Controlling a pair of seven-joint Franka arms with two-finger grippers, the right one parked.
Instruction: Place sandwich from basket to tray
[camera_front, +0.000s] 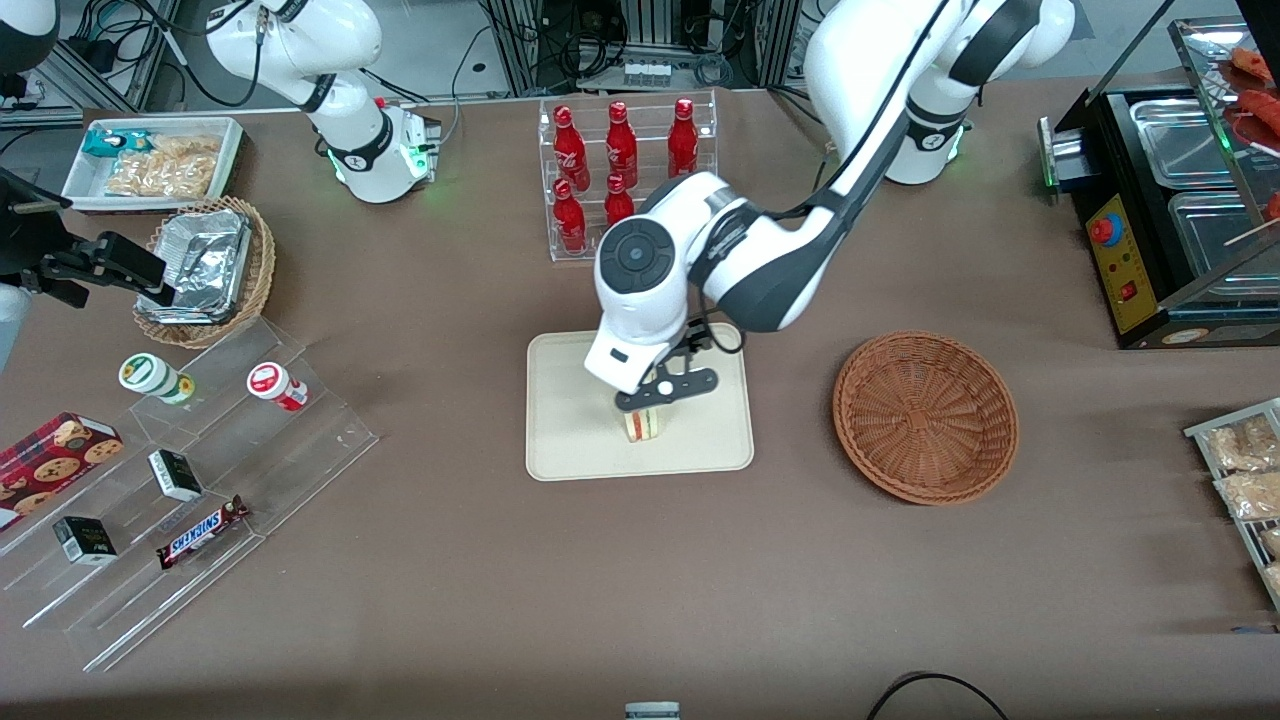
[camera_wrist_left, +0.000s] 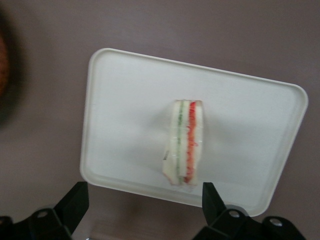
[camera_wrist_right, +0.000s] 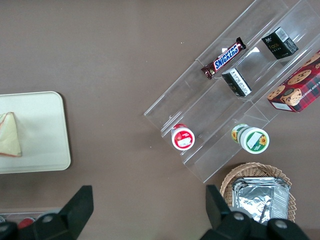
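The sandwich (camera_front: 643, 424) stands on its edge on the cream tray (camera_front: 570, 445), its red and green filling layers facing up. In the left wrist view the sandwich (camera_wrist_left: 185, 145) rests near the middle of the tray (camera_wrist_left: 125, 95). My left gripper (camera_front: 660, 392) hovers well above the sandwich, open, and the fingers (camera_wrist_left: 75, 200) stand wide apart with nothing between them. The reddish-brown basket (camera_front: 925, 415) sits beside the tray toward the working arm's end of the table, and nothing lies in it. The right wrist view catches the sandwich (camera_wrist_right: 10, 135) on the tray.
A clear rack of red bottles (camera_front: 620, 165) stands farther from the front camera than the tray. Toward the parked arm's end are an acrylic stepped shelf with snacks (camera_front: 190, 500), a tan basket with a foil container (camera_front: 205, 270) and a white bin (camera_front: 155, 160). A food warmer (camera_front: 1170, 210) stands toward the working arm's end.
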